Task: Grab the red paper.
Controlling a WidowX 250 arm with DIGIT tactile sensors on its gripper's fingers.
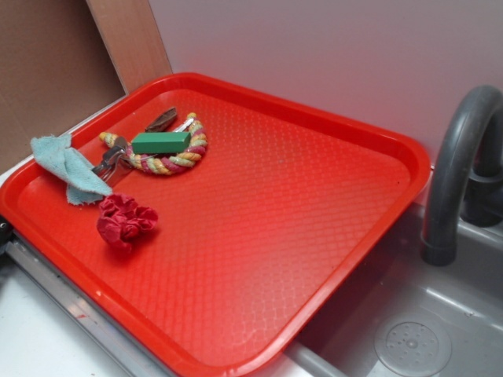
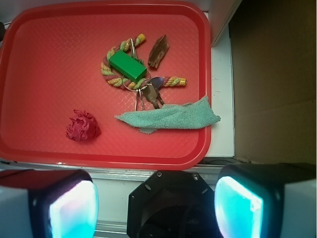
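Two glowing pads (image 2: 74,210) of the end effector (image 2: 156,208) fill the bottom of the wrist view, spread wide apart with nothing between them, hanging above the near edge of the red tray (image 2: 39,59). Just beyond them, on the tray's front left part, sits the red paper (image 2: 82,125), a crumpled dark wad lying alone and apart from everything else. To its right a light blue cloth (image 2: 171,116) stretches toward the tray's right rim, its edge covering the tips of some metal utensils (image 2: 148,95). Farther back a rope ring (image 2: 119,74) carries a green block (image 2: 127,66), with a brown scrap (image 2: 158,50) just beside it. In the exterior view a grey faucet (image 1: 460,165) rises over a sink (image 1: 409,338) next to the tray.
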